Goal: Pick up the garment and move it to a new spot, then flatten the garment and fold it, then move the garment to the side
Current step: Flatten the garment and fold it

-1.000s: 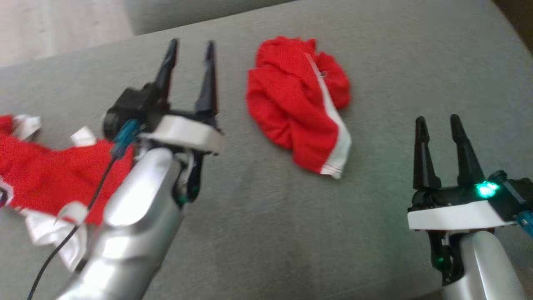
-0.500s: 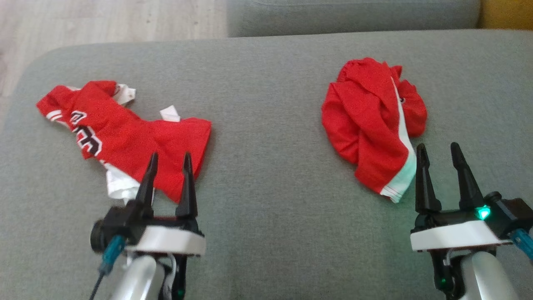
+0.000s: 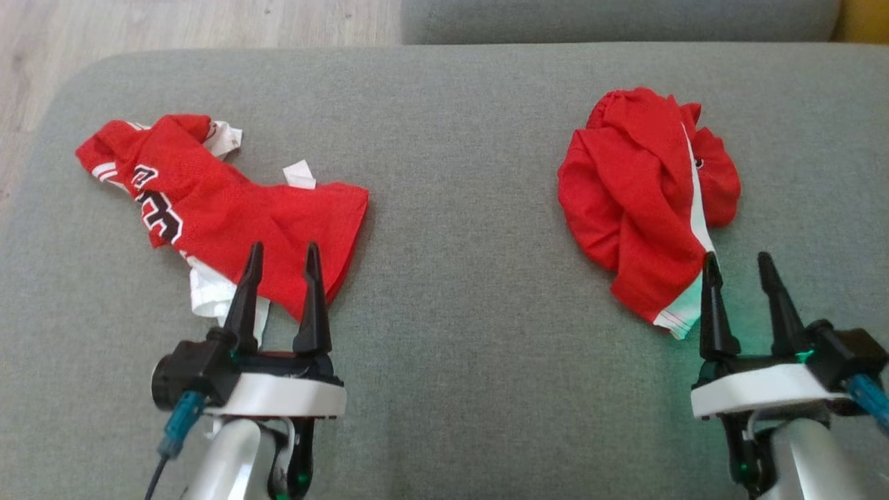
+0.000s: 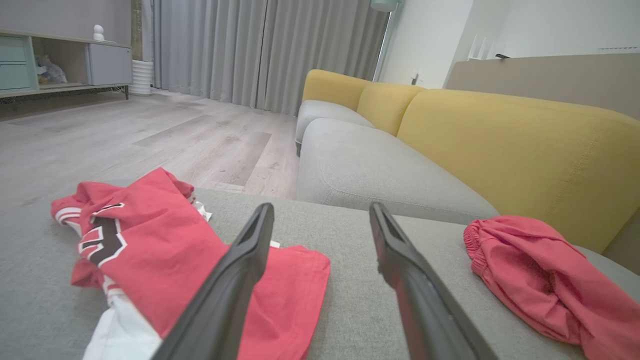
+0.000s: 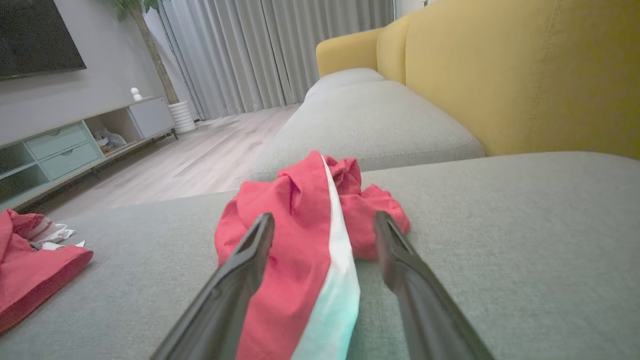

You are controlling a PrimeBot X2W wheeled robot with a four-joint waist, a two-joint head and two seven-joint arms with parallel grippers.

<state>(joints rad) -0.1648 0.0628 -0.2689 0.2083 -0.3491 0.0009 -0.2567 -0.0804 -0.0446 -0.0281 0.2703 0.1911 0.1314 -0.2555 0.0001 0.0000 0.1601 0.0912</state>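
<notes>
Both the left gripper [image 3: 283, 246] and right gripper [image 3: 735, 258] stand wide and empty over the cushion [image 3: 458, 292], with the jersey [image 3: 229, 215] at its left end and the shorts [image 3: 639, 201] at its right. Probably the shorts go first: sink the right gripper onto the bunched fold beside the stripe [image 3: 697, 201], pinching 2 layers so it lifts whole.

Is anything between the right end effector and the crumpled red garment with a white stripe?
Nothing visible is. The open right end effector points at the crumpled red fabric garment with a white stripe, whose near hem lies right before it on the grey sofa cushion.
</notes>
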